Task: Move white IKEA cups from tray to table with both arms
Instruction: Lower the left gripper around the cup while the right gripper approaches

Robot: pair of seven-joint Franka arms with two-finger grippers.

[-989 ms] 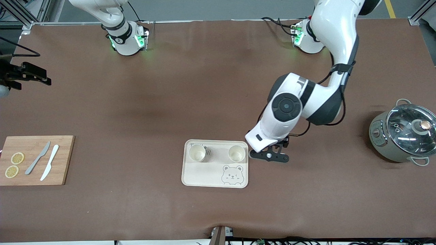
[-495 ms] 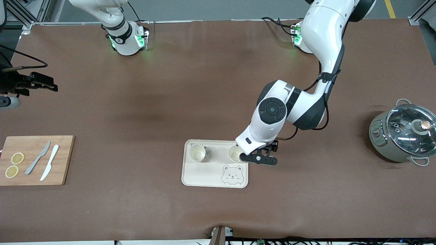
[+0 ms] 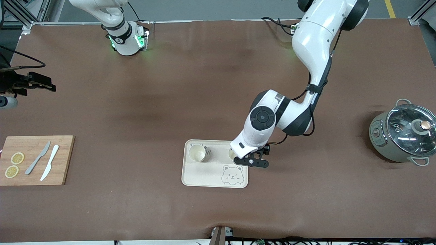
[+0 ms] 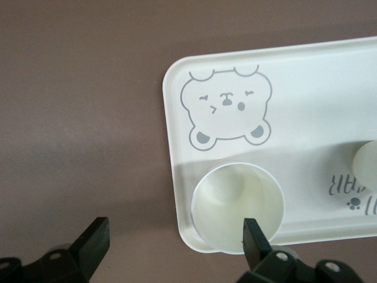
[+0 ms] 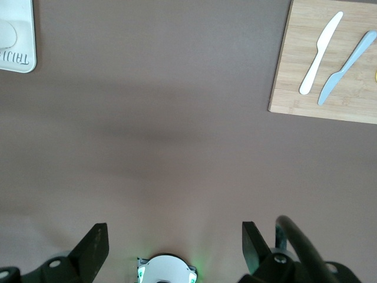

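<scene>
While both white IKEA cups sit upright on the bear tray (image 3: 204,177) just below the middle of the front frame, only one of them has company: the cup toward the left arm's end (image 3: 232,155) is mostly covered by the left arm's wrist, and the other cup (image 3: 197,153) stands clear at the tray's right-arm end, the two well apart along the tray edge farther from the camera. In the left wrist view the first cup (image 4: 238,207) shows its open mouth close to the tray's corner, beside the bear drawing (image 4: 228,105), with a sliver of the second cup (image 4: 366,165) at the frame's right edge. The left gripper (image 3: 252,161) hangs over that corner of the tray, fingers spread wide and gripping nothing — one fingertip (image 4: 254,237) shows in front of the cup's rim, the other is out over bare table, so the cup isn't between them. The right gripper (image 3: 34,83) waits at the middle left edge of the front frame, over bare brown table (image 3: 136,102), fingers parted and holding nothing. Lower left there's a wooden cutting board (image 3: 34,160) with a grey knife (image 3: 37,158), a white knife (image 3: 49,162) and two lemon slices (image 3: 14,164). At the right edge sits a grey pot with a glass lid (image 3: 403,134).
</scene>
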